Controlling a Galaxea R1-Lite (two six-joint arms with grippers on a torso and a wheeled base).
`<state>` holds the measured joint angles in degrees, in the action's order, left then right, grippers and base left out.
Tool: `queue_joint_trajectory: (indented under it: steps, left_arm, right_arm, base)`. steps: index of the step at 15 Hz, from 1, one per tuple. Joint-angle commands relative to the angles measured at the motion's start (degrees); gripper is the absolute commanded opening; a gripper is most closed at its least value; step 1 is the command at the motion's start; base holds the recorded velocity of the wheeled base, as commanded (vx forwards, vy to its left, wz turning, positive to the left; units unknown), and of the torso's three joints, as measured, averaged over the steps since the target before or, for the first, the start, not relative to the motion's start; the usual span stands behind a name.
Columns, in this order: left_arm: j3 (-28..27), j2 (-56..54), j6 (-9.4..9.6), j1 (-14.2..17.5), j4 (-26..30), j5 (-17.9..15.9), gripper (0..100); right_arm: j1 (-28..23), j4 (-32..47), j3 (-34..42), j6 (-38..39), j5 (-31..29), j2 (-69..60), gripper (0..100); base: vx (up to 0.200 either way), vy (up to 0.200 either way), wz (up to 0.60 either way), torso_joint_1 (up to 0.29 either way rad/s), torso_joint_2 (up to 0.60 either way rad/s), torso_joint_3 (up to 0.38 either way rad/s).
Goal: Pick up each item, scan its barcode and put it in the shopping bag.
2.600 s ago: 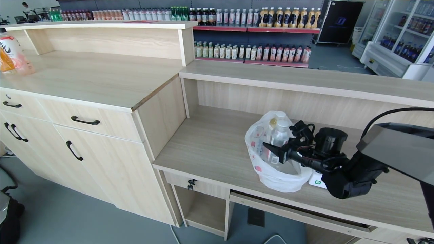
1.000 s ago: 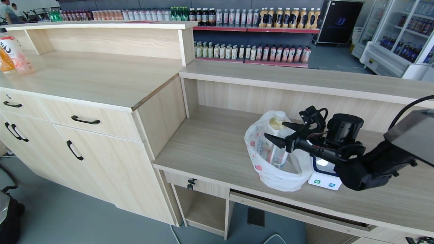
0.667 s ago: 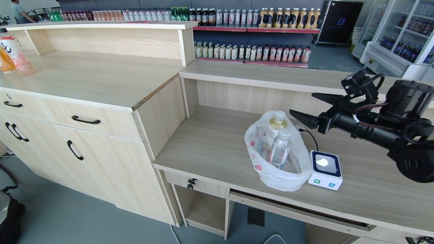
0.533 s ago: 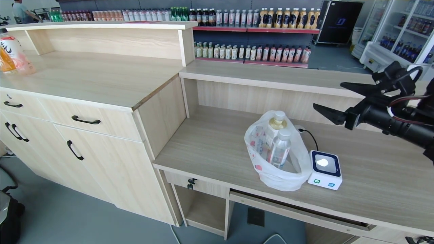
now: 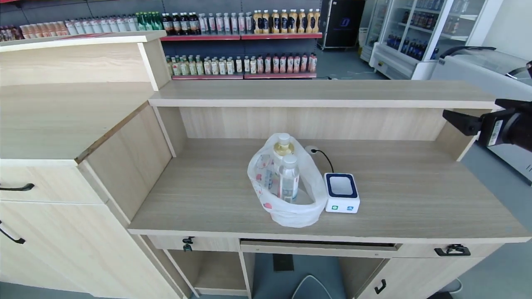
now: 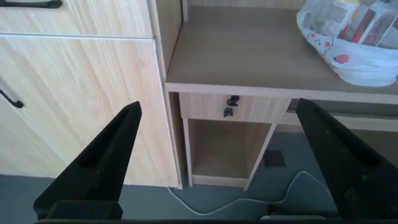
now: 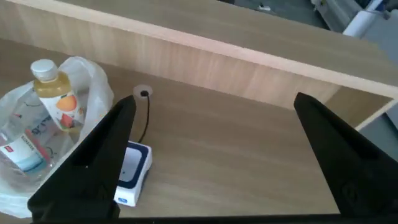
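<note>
While the shopping bag (image 5: 291, 212) sits near the middle of the tabletop (image 5: 415, 195), both bottles are standing upright inside it: the yellow-drink bottle (image 5: 284, 150) at the back, the clear bottle (image 5: 289, 182) right in front of it, both caps poking above the bag's rim. Just beside the bag, on the robot's right, there's the white scanner (image 5: 341, 192), dark window facing up, with a black cable (image 5: 323, 156) looping back to a hole in the tabletop. Over at the right end of the tabletop the right hand (image 5: 471, 108) hangs up in the air, well apart from the bag, fingers spread wide with nothing between them. Down low, the left hand (image 6: 219, 109) is wide apart and empty too, out in front of the cabinet and below tabletop level, facing the drawer front (image 6: 249, 107) with its dark lock. Behind the counter, shelves (image 5: 241, 64) lined with drinks
</note>
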<state>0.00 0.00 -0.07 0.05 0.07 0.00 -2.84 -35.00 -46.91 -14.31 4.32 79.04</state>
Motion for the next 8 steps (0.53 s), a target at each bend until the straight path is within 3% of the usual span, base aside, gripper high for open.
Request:
queue_joint_trajectory:
  steps: [1,3,6,8]
  left_arm:
    - [0.0,0.09,-0.01,0.04,0.01,0.0,100]
    - [0.0,0.09,-0.01,0.04,0.01,0.0,100]
    - [0.0,0.09,-0.01,0.04,0.01,0.0,100]
    - [0.0,0.09,-0.01,0.04,0.01,0.0,100]
  right_arm:
    - [-0.24,-0.16,3.23,3.33,-0.98,-4.34,100]
    - [-0.68,-1.65,12.72,8.86,-2.56,-8.82,100]
    - [-0.85,-1.56,28.36,9.13,-7.74,-21.48,100]
    - [-0.76,-1.3,37.15,9.21,-7.83,-30.62,100]
  base:
    - [0.0,0.0,0.0,0.0,0.0,0.0]
    - [0.0,0.0,0.0,0.0,0.0,0.0]
    - [0.0,0.0,0.0,0.0,0.0,0.0]
    - [0.0,0.0,0.0,0.0,0.0,0.0]
